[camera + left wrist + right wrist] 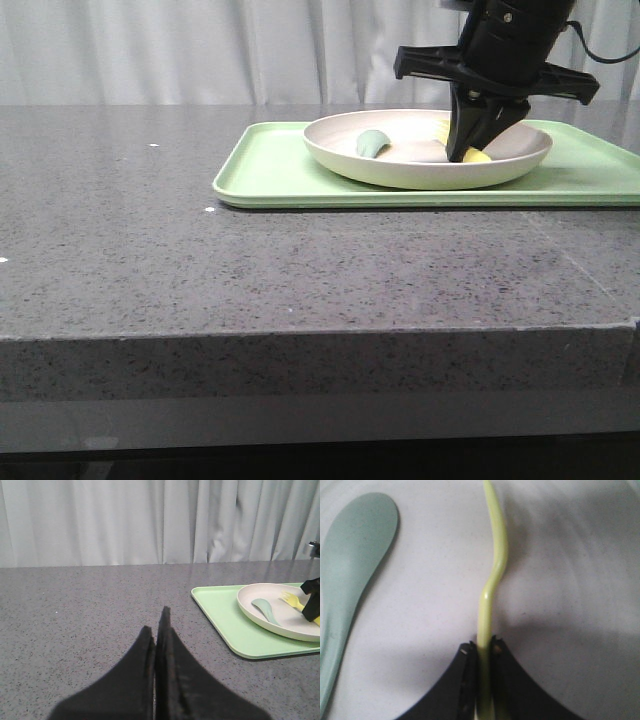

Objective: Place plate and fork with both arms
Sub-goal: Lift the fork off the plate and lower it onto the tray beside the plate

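Grey desk (200,250), wide bare stretch left of tray (270,170).
Right claw (470,150) clamps fork (492,580) inside plate (420,170); left claw (159,630) pressed together.

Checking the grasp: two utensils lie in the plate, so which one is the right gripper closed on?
The pale-yellow fork: the right gripper pinches its handle. The green utensil lies untouched beside it in the plate.

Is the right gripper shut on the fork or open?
Shut on the fork: in the right wrist view the right gripper has both fingers pressed against the handle, over the plate.
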